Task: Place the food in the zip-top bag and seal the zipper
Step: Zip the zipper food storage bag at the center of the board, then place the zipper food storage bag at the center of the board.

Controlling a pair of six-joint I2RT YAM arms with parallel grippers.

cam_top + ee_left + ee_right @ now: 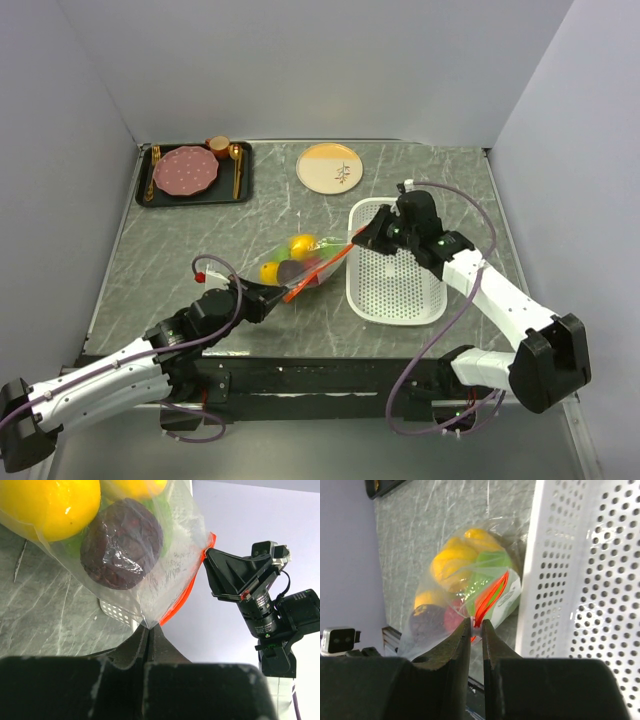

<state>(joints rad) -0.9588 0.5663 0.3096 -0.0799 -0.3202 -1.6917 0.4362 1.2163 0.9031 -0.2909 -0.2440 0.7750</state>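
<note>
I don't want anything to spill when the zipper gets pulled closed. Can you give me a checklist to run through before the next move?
1. Food all inside the bag: ok, none seen loose on the table.
2. Left pincer shut on the bag's corner: ok.
3. Right pincer closed on the zipper: ok.
4. Zipper sealed: not ok, its orange lips gape apart in the right wrist view.
5. Slider position: cannot tell, it is not visible.
6. Bag clear of the white basket: cannot tell, they lie very close.
</note>
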